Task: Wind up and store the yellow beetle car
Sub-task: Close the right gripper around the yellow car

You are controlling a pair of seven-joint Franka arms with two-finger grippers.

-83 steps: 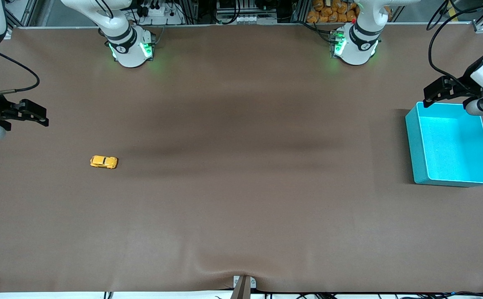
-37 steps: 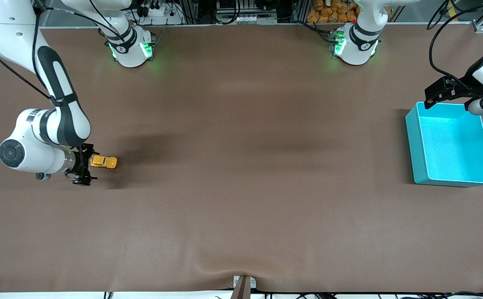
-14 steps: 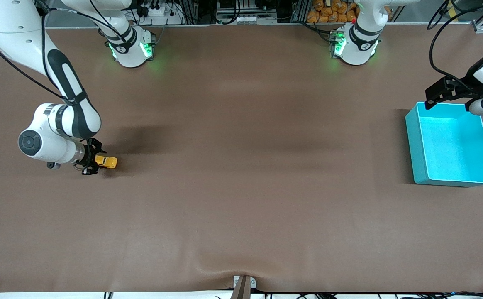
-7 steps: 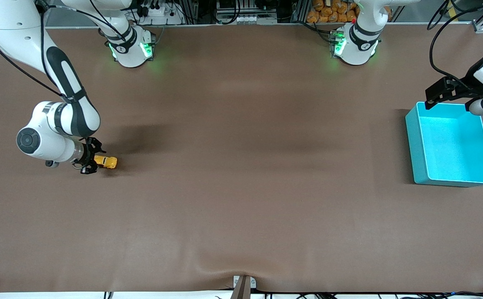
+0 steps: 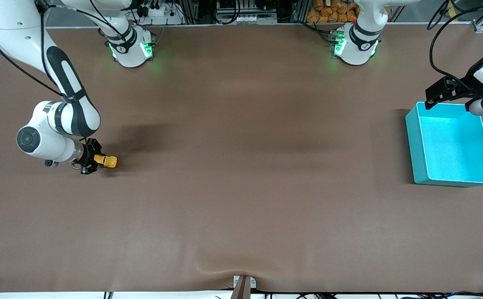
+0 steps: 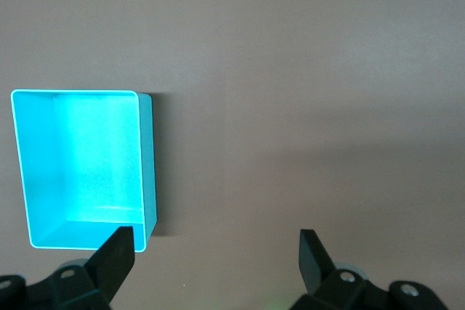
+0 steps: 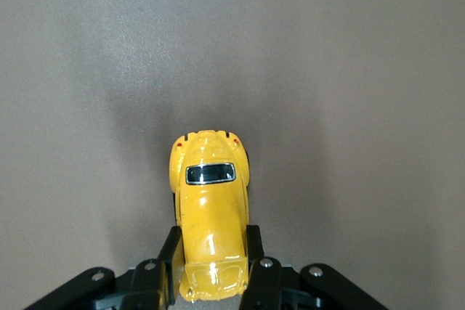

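Note:
The yellow beetle car (image 5: 105,161) (image 7: 210,208) sits on the brown table toward the right arm's end. My right gripper (image 5: 94,162) (image 7: 212,252) is low at one end of the car, and its two black fingers (image 7: 169,255) press against the car's sides, so it is shut on the car. The car's other end sticks out past the fingertips. My left gripper (image 5: 436,94) (image 6: 216,250) hangs open, with nothing between its fingers, over the corner of the teal bin (image 5: 415,141) (image 6: 149,165) at the left arm's end. The left arm waits.
The teal bin has nothing in it. Both arm bases (image 5: 131,47) stand along the table's edge farthest from the front camera. A small metal bracket (image 5: 243,284) sits at the table's nearest edge.
My right gripper came in from the table's end, lowered to the car and closed its fingers on the car's sides. The car has stayed in place. The left arm has not moved.

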